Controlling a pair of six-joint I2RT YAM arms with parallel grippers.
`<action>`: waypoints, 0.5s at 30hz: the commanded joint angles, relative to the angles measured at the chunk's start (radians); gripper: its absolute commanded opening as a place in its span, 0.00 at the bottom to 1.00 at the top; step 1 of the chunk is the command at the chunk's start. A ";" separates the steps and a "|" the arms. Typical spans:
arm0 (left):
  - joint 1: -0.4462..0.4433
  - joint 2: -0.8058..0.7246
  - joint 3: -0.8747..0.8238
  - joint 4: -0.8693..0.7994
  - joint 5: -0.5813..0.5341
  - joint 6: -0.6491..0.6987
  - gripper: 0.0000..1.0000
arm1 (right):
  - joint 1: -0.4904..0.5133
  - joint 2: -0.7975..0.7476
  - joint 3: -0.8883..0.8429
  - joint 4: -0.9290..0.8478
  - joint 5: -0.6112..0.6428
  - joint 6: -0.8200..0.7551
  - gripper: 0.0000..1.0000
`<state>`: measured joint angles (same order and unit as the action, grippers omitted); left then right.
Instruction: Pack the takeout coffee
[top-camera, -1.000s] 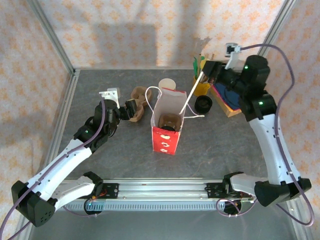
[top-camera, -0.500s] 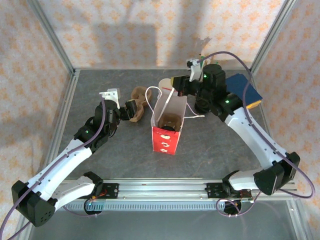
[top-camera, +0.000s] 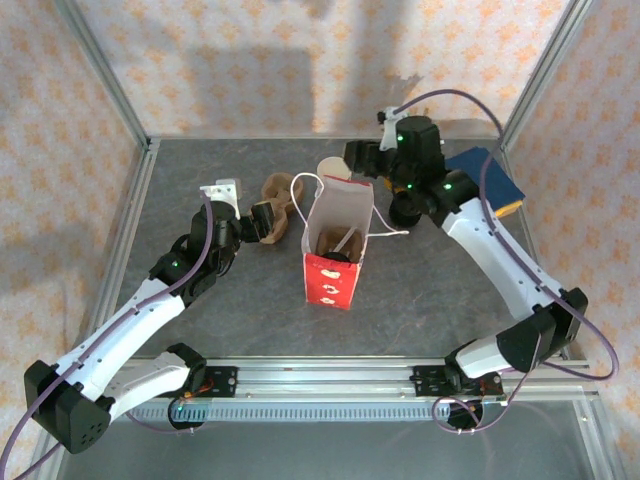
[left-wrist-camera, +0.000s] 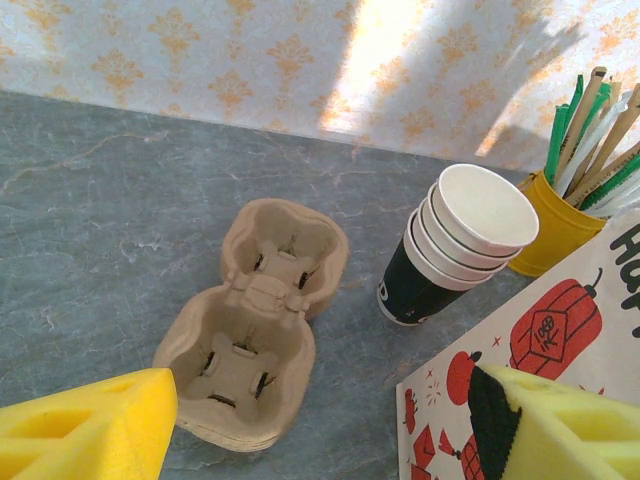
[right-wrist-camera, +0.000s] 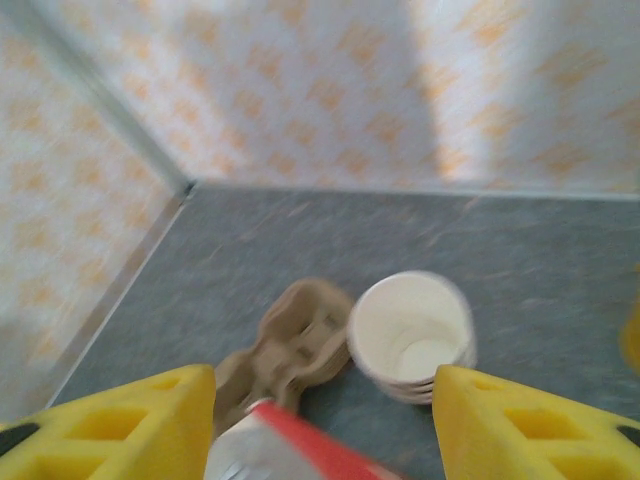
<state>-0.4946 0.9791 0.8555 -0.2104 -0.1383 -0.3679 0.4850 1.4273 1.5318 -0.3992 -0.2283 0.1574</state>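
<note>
**A:** Where is the takeout coffee cup (left-wrist-camera: 455, 245)?

**B:** It is a small paper cup, white above and black below. It sits on top of a nested stack that stands upright on the grey marbled table (left-wrist-camera: 110, 200), outside the bag.

**A:** What is around it?

**B:** On one side, just apart from it, lies a brown moulded-pulp cup carrier (left-wrist-camera: 255, 325), flat and with its pockets up. On the other side, close by, is a yellow mug of green and tan sticks (left-wrist-camera: 548, 228). In front stands the red paper gift bag (top-camera: 330, 270) with white cord handles, mouth open. Inside it a pale stick (top-camera: 345, 241) rests on something brown that I cannot make out.

**A:** And the arms?

**B:** The right gripper (top-camera: 358, 160) hangs over the bag's far rim, near the cups. Its yellow fingers (right-wrist-camera: 150, 415) are spread wide with nothing between them. The left gripper (top-camera: 262, 222) is raised well above the table beside the carrier, pointing towards the cups. Its jaws are also wide apart and hold nothing.

**A:** Anything further out?

**B:** A dark blue flat box (top-camera: 492, 180) lies past the right arm, near the far right corner.
</note>
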 joint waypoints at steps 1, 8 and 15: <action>0.009 -0.006 -0.012 0.029 -0.003 -0.003 0.78 | -0.096 -0.058 -0.005 -0.057 0.161 0.033 0.60; 0.009 0.009 -0.009 0.048 -0.007 -0.002 0.78 | -0.360 -0.113 -0.148 -0.014 0.226 0.096 0.65; 0.011 0.017 -0.008 0.045 -0.018 -0.016 0.78 | -0.587 0.007 -0.220 0.040 0.200 0.140 0.75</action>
<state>-0.4946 0.9924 0.8555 -0.1902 -0.1390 -0.3683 -0.0643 1.3830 1.3300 -0.4007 -0.0483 0.2691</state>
